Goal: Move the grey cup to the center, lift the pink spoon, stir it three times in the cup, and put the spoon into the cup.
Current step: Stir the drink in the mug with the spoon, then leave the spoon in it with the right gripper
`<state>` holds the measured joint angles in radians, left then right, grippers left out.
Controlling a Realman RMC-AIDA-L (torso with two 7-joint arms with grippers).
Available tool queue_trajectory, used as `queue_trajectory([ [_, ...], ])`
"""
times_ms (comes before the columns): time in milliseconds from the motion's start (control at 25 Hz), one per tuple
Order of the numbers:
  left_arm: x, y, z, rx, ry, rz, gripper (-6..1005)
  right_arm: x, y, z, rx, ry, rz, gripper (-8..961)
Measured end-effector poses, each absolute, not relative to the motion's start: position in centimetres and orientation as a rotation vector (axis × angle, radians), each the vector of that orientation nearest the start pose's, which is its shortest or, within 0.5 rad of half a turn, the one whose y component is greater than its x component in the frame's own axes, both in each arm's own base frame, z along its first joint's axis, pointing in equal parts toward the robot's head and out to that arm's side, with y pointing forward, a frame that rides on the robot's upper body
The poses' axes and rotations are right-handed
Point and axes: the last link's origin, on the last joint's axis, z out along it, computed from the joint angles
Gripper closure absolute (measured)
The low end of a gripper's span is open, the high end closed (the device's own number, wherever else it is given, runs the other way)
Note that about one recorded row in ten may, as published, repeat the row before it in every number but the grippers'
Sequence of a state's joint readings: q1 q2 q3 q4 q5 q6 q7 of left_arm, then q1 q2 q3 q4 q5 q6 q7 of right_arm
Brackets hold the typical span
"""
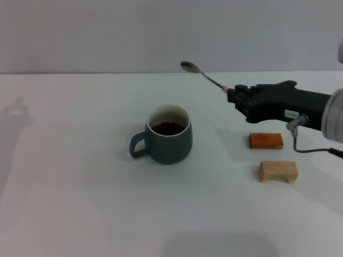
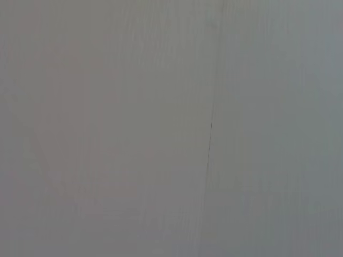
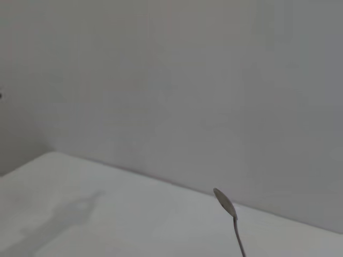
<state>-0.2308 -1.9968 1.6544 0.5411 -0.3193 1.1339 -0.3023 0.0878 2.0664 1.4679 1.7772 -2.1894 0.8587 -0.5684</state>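
Spoon held aloft beside the cup

The grey cup [image 1: 169, 135], dark liquid inside, handle to the left, stands mid-bench [image 1: 80, 203]. The right tool [image 1: 231, 95] reaches in level from the right, pinching the spoon [image 1: 206, 76] by its pink handle, silver bowl raised up-left, above and right of the cup.

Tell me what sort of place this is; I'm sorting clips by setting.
Probably a lab test bench, not a kitchen: a bare white table against a blank wall, holding only a mug, two wooden blocks, and a spoon held by the right tool.
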Motion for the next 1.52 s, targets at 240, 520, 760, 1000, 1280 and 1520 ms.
queue_trajectory([
  [240, -32.3, 33.5, 8.0, -1.328, -0.462, -0.933, 1001, 12.7, 32.3, 1.4, -2.414, 0.752, 0.350, 847],
  [520, -32.1, 33.6, 7.7, -1.324, -0.466, -0.942, 1001, 11.3, 33.5, 2.0, -2.494, 0.738, 0.230, 847],
  [760, -31.8, 33.8, 7.6, -1.315, -0.468, -0.951, 1001, 10.5, 34.5, 1.8, -2.559, 0.746, 0.151, 847],
  [1000, -31.5, 33.8, 7.5, -1.305, -0.470, -0.964, 1001, 9.8, 36.2, 1.0, -2.637, 0.795, 0.049, 847],
  [1280, -31.4, 33.7, 7.2, -1.291, -0.479, -0.972, 1001, 8.7, 37.2, 0.9, -2.684, 0.808, -0.005, 847],
  [1520, -31.3, 33.8, 7.1, -1.292, -0.479, -0.975, 1001, 7.3, 37.2, 2.0, -2.677, 0.836, -0.011, 847],
])
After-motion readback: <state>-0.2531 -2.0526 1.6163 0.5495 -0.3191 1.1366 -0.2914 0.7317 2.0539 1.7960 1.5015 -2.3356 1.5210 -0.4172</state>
